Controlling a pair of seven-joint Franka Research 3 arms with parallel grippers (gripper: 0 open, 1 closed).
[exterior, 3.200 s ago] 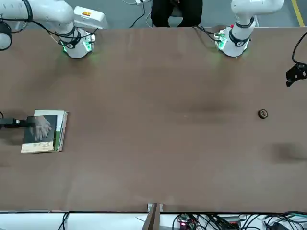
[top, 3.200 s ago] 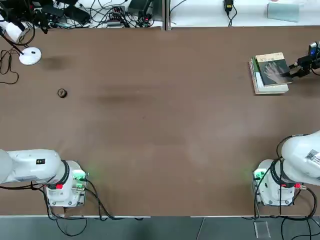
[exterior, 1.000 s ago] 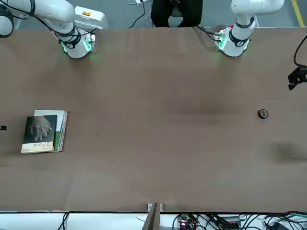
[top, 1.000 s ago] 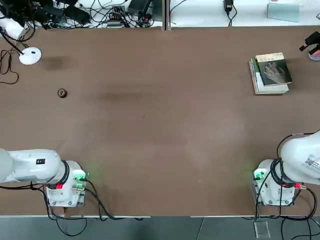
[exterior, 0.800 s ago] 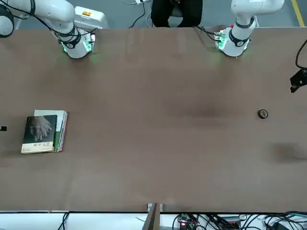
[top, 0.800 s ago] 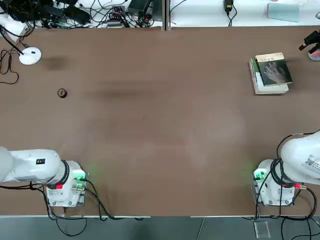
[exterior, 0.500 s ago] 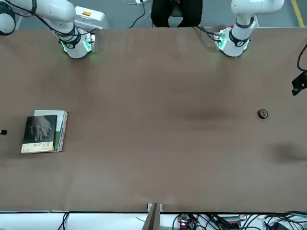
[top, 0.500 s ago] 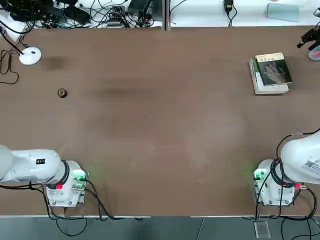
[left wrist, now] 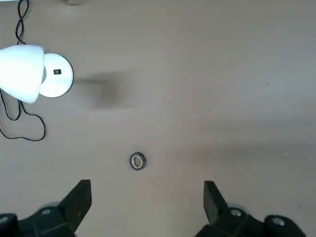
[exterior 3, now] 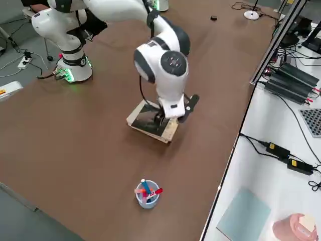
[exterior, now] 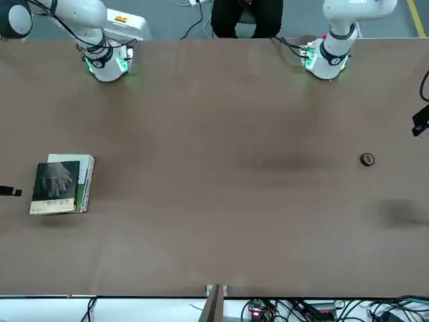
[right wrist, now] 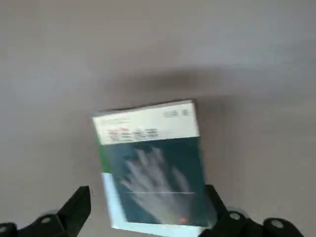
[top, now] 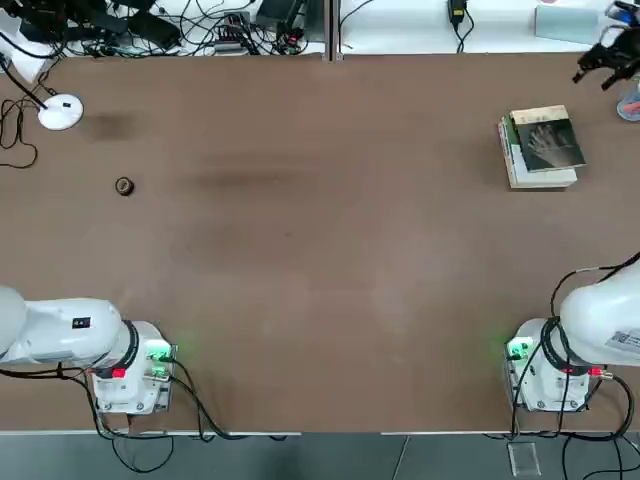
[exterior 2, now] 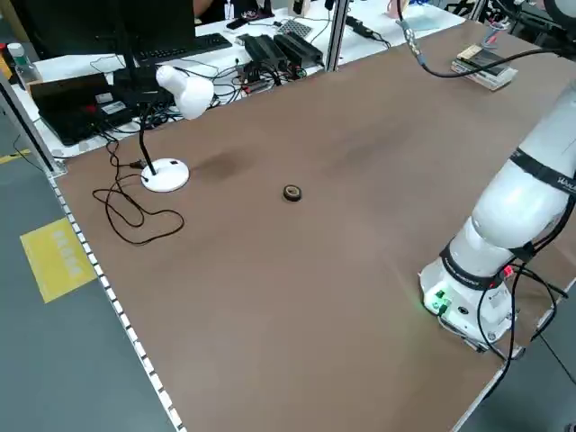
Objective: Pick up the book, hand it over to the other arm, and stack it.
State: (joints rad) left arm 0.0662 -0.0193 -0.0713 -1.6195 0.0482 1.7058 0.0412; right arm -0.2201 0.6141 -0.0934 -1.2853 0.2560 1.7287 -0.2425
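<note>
On top of the green-and-white book lies the thin paperback, its dark cover with the pale hand facing up and its light strip along the edge farthest from the robot's bases. The paperback is the landmark for the positions below.

Right tool: located above the bench, past the paperback on the side away from the bases and toward the robot's right. Its two fingers stand wide apart. It is clear of the paperback and holds nothing.

Left tool: located well to the left of the paperback, over the robot's left part of the bench. Its fingers are spread wide, with nothing between them.

Pen cup: upright on the bench, to the right of the paperback and apart from it; several pens stand in it.

Small black ring: flat on the bench, well to the left of the paperback.

White lamp: its round base rests on the bench, farther left of the paperback than the ring.

Person: seated beyond the bench edge at the bases' side, to the left of the paperback; dark-clothed legs are visible.
</note>
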